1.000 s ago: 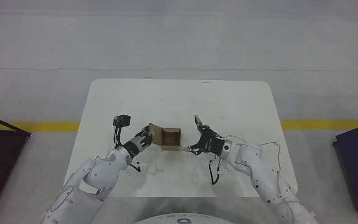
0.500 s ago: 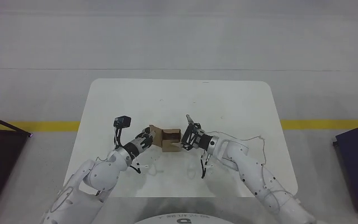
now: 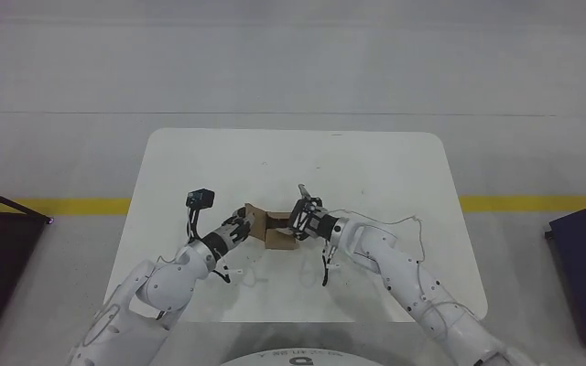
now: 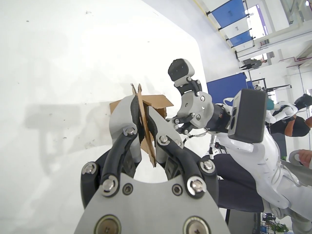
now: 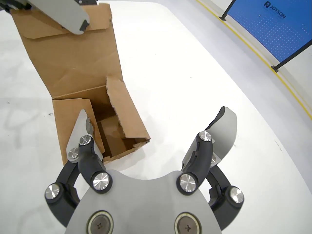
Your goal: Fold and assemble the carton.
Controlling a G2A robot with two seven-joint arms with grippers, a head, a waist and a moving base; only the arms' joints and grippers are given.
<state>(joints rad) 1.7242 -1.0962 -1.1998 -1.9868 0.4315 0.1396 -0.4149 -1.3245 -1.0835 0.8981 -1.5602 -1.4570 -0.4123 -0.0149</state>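
Note:
A small brown carton (image 3: 277,229) lies on its side in the middle of the white table (image 3: 385,174), with its long top flap (image 5: 70,32) opened and held up. My left gripper (image 3: 244,222) is shut on the end of that flap (image 4: 145,122), pinching the cardboard edge between both pads. My right gripper (image 3: 300,218) stands open at the carton's open end (image 5: 114,135). One finger (image 5: 81,127) is against the side flap at the opening, and the other finger (image 5: 225,122) hangs over bare table. A torn inner flap (image 5: 121,108) stands along the opening.
The table's rounded far corner (image 5: 160,7) and right edge are close by. A yellow floor line (image 3: 522,202) runs past both sides of the table. Bare tabletop (image 3: 275,165) surrounds the carton.
My right gripper has moved left across the table to the carton, and one finger now sits at its open end. The left gripper kept its hold on the flap without moving.

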